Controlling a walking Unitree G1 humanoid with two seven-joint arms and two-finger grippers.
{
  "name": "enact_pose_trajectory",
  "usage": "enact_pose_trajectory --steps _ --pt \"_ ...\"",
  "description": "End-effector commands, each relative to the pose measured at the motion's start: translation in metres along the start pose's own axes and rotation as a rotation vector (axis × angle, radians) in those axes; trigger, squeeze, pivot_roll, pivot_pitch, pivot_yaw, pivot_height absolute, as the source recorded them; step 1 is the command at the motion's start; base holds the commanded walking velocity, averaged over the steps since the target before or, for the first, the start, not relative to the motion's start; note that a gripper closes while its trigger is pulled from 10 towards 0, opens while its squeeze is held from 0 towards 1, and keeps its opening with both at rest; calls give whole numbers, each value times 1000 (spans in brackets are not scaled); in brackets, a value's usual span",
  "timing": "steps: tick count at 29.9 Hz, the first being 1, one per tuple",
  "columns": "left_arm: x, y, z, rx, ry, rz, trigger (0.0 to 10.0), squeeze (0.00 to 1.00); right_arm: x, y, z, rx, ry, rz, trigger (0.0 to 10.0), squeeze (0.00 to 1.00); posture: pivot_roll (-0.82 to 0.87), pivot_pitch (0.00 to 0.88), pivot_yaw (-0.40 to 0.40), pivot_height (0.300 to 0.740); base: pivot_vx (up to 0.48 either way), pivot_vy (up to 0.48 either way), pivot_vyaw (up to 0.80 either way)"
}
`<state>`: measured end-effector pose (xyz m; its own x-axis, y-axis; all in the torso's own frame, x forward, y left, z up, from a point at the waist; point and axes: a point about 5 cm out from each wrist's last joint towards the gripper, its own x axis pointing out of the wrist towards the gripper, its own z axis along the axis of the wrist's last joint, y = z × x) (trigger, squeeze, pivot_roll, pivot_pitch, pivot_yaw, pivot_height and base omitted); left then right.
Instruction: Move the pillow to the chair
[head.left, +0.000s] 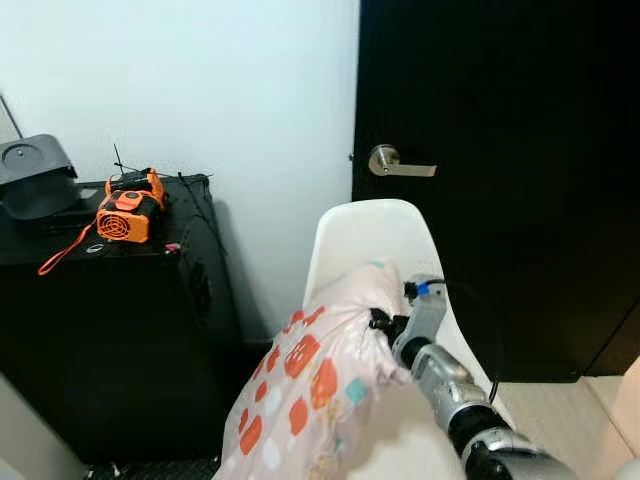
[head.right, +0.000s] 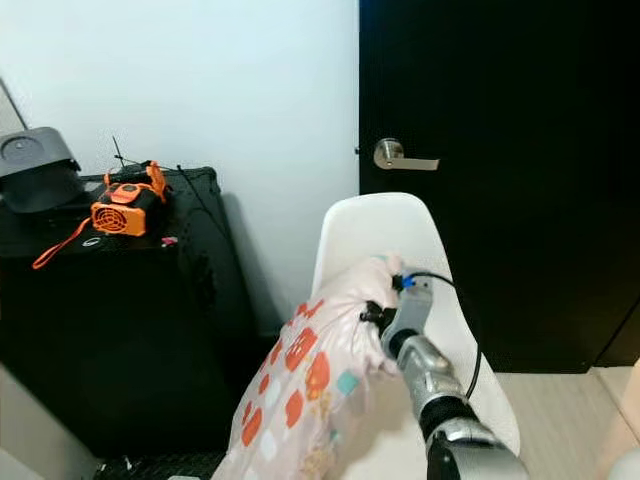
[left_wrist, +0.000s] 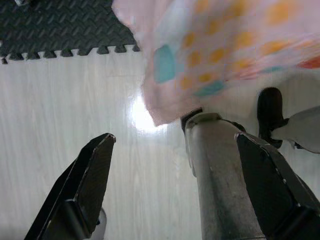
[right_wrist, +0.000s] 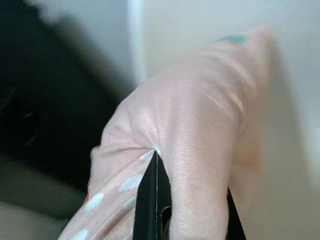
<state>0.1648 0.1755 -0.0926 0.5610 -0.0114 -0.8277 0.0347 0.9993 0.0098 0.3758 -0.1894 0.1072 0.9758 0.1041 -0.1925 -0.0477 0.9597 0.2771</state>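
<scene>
Your right end effector (head.left: 382, 322) is clamped on the pillow (head.left: 310, 390), still hanging largely off the chair's left side; you've yet to bring it over the seat and release it; left end effector (left_wrist: 185, 190) open, idle.

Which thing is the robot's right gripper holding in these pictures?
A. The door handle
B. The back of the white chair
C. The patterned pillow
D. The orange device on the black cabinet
C: the right gripper has its fingers pinched into a fold of the pink patterned pillow, which it holds up in front of the white chair.
</scene>
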Motion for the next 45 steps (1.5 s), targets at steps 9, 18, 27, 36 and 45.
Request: enact_pose_trajectory --steps 9,18,27,36,45 --pt "-3 8 -10 -18 21 25 10000 0 -2 -35 99 -27 -280 -176 10000 0 -54 75 15 740 0 0 0" --pt "-2 7 -6 -19 8 23 10000 0 -29 -90 123 -9 -334 -462 10000 0 -49 71 19 740 0 0 0" --pt "-2 11 -4 15 7 16 10000 0 -56 -133 96 1 -285 -603 10000 0 -75 68 49 700 0 0 0" --pt "-1 12 2 29 -7 10 10000 0 -57 -132 55 -38 -188 -613 10000 0 -73 69 55 665 0 0 0" --pt "-1 11 1 34 -6 6 10000 0 -54 -128 54 -71 -178 -605 10000 0 -76 68 54 640 0 0 0"
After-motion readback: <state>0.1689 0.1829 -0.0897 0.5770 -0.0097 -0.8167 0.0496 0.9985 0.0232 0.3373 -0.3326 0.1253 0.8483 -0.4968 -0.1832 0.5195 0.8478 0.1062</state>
